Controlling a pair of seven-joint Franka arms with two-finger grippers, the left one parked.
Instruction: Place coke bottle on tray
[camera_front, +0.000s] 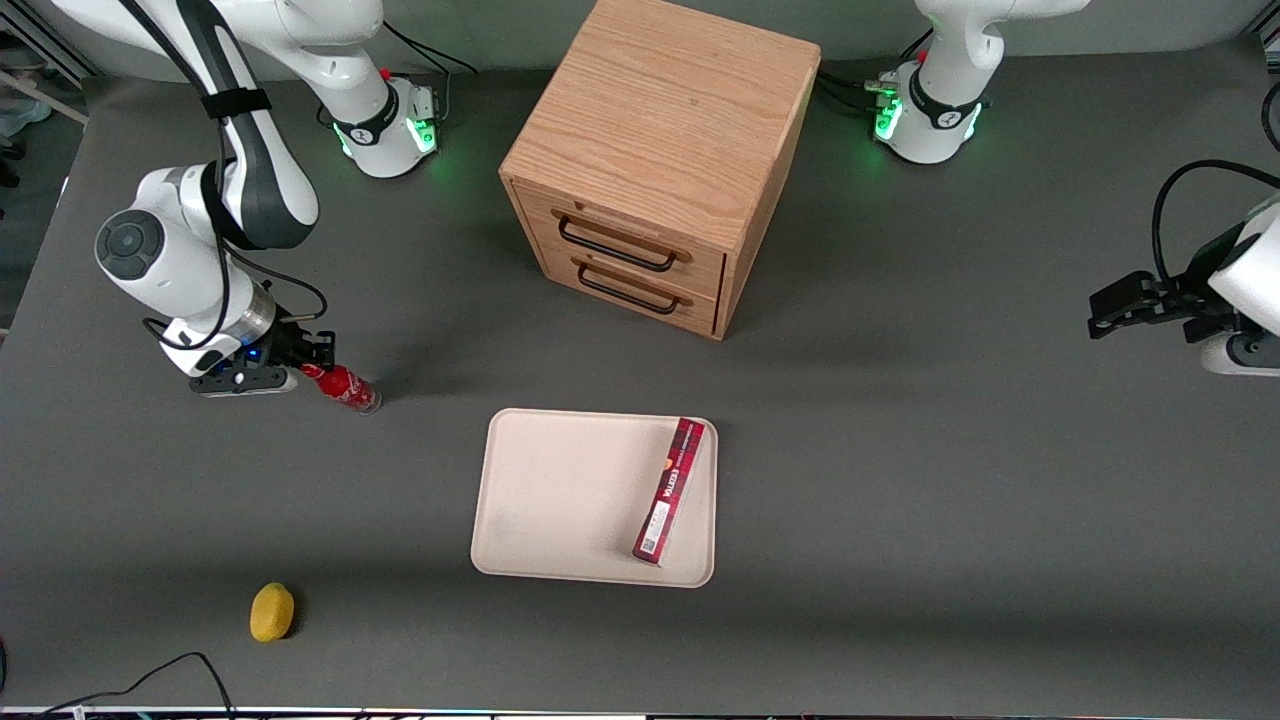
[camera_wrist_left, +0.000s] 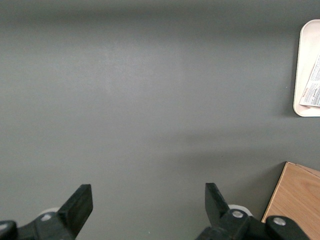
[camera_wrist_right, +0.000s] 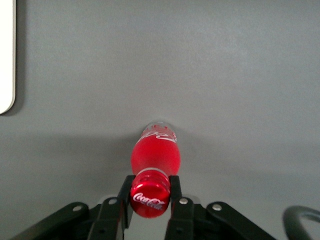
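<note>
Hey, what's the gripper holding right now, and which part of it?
The gripper is shut on the coke bottle, its fingers pinching the red cap.

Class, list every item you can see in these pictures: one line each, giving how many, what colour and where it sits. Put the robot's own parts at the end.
coke bottle: one, red with red cap, on the table toward the working arm's end, off the tray, held at its cap.
tray: one, cream, on the table, nearer the front camera than the cabinet.
long flat box: one, red, lying in the tray near its rim.
drawer cabinet: one, light wood, two drawers with dark handles.
lemon-like object: one, yellow, on the table nearest the front camera.
table: one, dark grey.
pincer: one, black, shut on the coke bottle's cap.
</note>
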